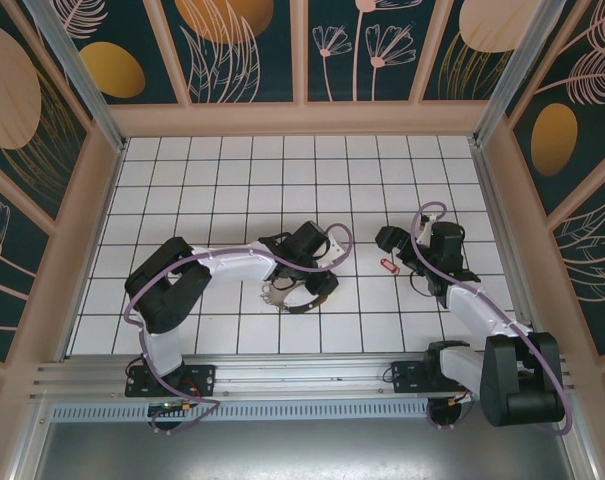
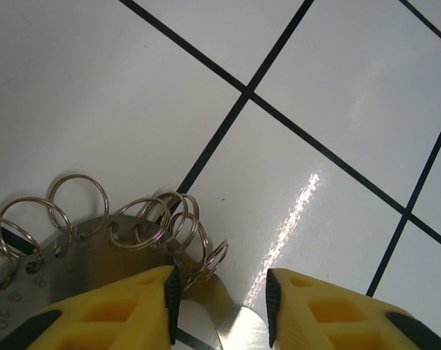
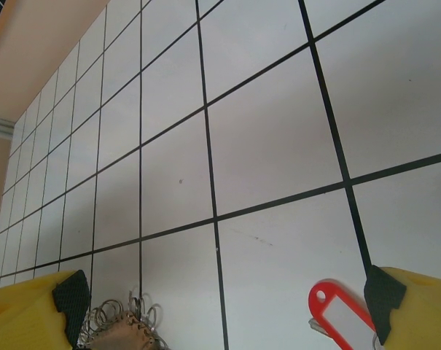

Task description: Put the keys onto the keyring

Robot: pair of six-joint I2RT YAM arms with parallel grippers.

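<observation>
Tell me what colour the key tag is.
The key tag is red with a white label panel, best seen in the right wrist view.

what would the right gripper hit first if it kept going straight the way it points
Most likely the bare tiled table, between the red key tag and the bunch of rings that lie before the right gripper. Depth is hard to judge.

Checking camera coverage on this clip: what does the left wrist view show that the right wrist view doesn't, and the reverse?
Left wrist, not right wrist: the part of the flat metal plate carrying the rings that reaches in between the yellow fingers. Right wrist, not left wrist: a red tag with a white label, close beside one finger. Shared by both: coiled wire rings, the white tiled table and yellow fingers at the bottom edge.
</observation>
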